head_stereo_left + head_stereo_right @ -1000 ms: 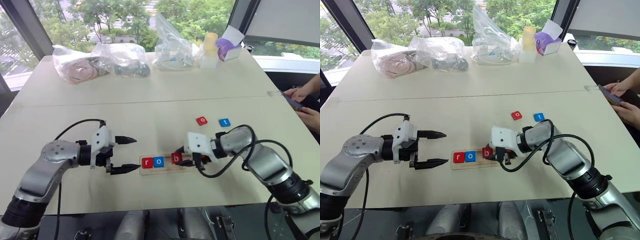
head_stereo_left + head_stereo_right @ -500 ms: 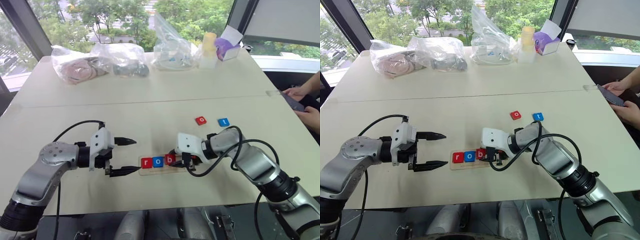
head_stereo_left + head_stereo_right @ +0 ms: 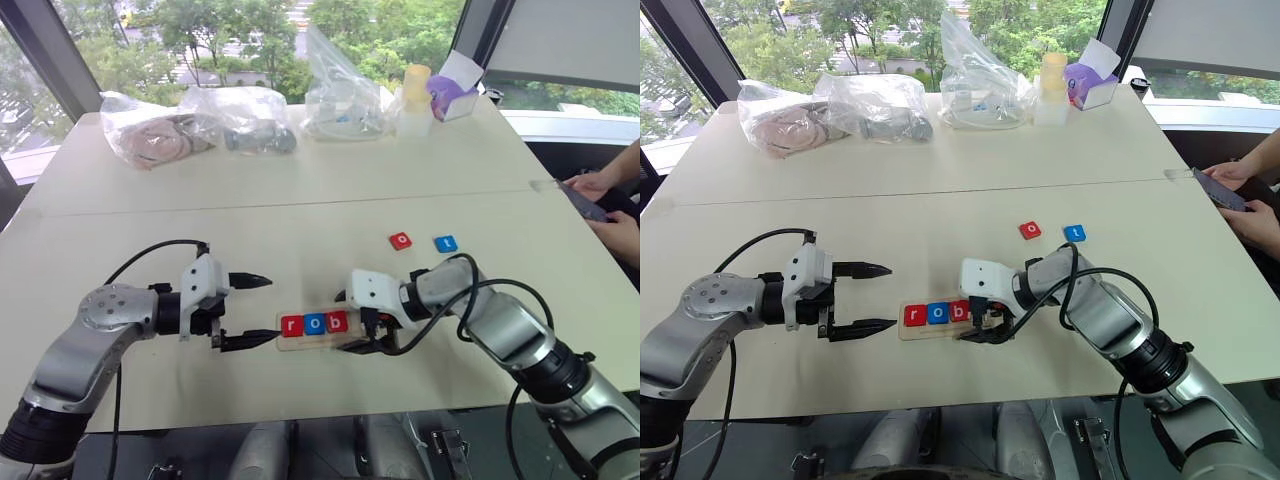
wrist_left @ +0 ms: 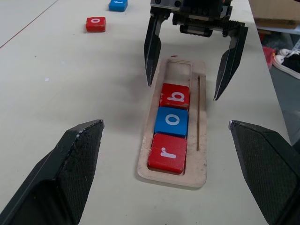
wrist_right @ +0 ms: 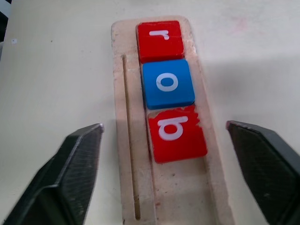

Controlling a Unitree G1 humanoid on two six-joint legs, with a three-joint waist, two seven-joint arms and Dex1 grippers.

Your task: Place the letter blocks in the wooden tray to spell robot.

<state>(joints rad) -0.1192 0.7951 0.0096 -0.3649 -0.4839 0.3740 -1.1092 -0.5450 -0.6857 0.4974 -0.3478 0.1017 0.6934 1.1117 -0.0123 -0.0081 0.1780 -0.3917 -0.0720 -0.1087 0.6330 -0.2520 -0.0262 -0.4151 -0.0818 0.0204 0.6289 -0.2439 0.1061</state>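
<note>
Letter blocks, three in the wooden tray (image 4: pixel 201 161): red r (image 4: pixel 168 152), blue o (image 4: pixel 171 121), red b (image 4: pixel 175 95), touching in a row, filling the end of the slot nearest the left pincer. Rest of slot bare.

Largest first: pale table (image 3: pixel 300 215), seam across the middle. Far edge of table: plastic bags (image 3: pixel 200 120), one clear bag (image 3: pixel 345 90), yellowish bottle (image 3: pixel 418 100), purple-and-white box (image 3: pixel 455 92). Person's hands with a phone (image 3: pixel 590 205) at the right edge of the table.

Tray lying flat near the front edge of table, between the two pincers.

Left pincer (image 3: pixel 245 311) spread wide, pinching nothing, level with the table, fingertips just beside the r end of tray.

Right pincer (image 4: pixel 191 61) spread, pinching nothing, fingers (image 4: pixel 153 47) straddling the tray at the b.

Loose on table, beyond the tray and well apart from it: second red o (image 3: pixel 400 240) and blue t (image 3: pixel 446 243), near each other, flat.
</note>
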